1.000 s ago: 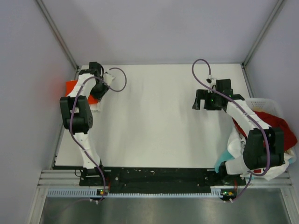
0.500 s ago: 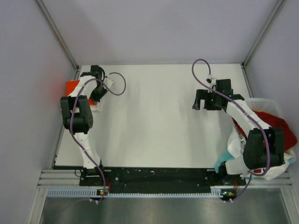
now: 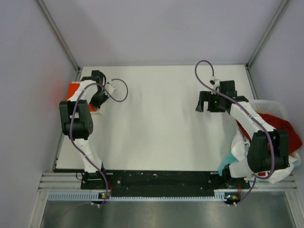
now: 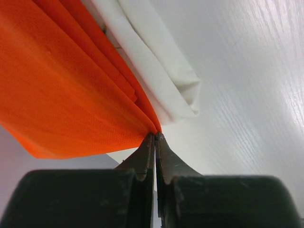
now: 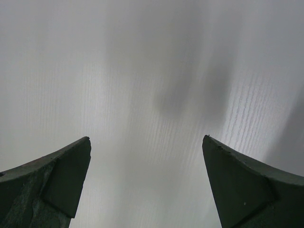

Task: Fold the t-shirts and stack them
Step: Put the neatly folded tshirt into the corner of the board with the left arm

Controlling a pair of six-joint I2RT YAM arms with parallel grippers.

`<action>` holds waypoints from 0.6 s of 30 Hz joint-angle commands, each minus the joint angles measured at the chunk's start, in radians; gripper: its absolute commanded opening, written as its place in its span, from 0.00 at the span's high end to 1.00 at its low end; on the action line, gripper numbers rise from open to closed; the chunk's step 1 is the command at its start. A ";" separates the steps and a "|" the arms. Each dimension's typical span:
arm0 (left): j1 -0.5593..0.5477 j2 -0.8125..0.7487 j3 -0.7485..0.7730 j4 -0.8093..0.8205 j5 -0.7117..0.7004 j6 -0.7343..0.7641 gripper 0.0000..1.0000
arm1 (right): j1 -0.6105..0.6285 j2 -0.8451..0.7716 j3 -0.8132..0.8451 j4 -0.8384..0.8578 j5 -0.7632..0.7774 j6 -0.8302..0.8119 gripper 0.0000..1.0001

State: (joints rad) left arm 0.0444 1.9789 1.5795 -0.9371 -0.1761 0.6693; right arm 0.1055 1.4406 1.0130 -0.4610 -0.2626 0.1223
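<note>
A folded bright orange-red t-shirt lies at the table's far left edge on top of a folded white t-shirt. In the left wrist view the orange-red t-shirt overlaps the white t-shirt. My left gripper is shut, its tips pinching the orange-red shirt's folded corner. My right gripper hangs open and empty over bare table. A dark red t-shirt lies in the basket at the right.
A white lattice basket stands off the table's right edge with more cloth, white and teal, spilling over its near side. Grey walls and metal posts close in the table on three sides.
My left gripper has shifted slightly left and nearer over the stack, covering more of the orange-red shirt. The right arm has not moved.
</note>
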 commanded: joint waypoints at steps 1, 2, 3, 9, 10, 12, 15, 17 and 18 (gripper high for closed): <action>0.002 -0.046 -0.036 -0.032 0.024 0.019 1.00 | -0.010 -0.042 0.010 0.016 -0.001 -0.018 0.01; 0.000 -0.046 -0.036 -0.035 0.030 0.022 1.00 | -0.010 -0.040 0.010 0.016 -0.001 -0.016 0.01; 0.000 -0.046 -0.036 -0.038 0.036 0.024 1.00 | -0.010 -0.040 0.013 0.016 -0.003 -0.018 0.01; 0.000 -0.069 -0.023 -0.042 0.061 0.004 0.51 | -0.010 -0.051 0.010 0.016 0.008 -0.016 0.01; -0.001 -0.083 -0.016 -0.042 0.075 -0.002 0.44 | -0.010 -0.054 0.010 0.019 0.017 -0.016 0.01; -0.008 -0.118 -0.004 -0.042 0.124 -0.017 0.33 | -0.009 -0.057 0.007 0.019 0.042 -0.010 0.01; -0.037 -0.192 -0.018 -0.020 0.248 -0.039 0.01 | -0.010 -0.069 -0.002 0.038 0.069 0.003 0.01; -0.085 -0.244 -0.067 0.035 0.303 -0.048 0.01 | -0.009 -0.100 -0.022 0.077 0.080 0.017 0.01; -0.115 -0.268 -0.102 0.070 0.317 -0.054 0.01 | -0.009 -0.120 -0.037 0.103 0.091 0.025 0.01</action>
State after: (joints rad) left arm 0.0204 1.8629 1.5364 -0.9504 -0.0135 0.6472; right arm 0.1055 1.4120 1.0050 -0.4469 -0.2169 0.1261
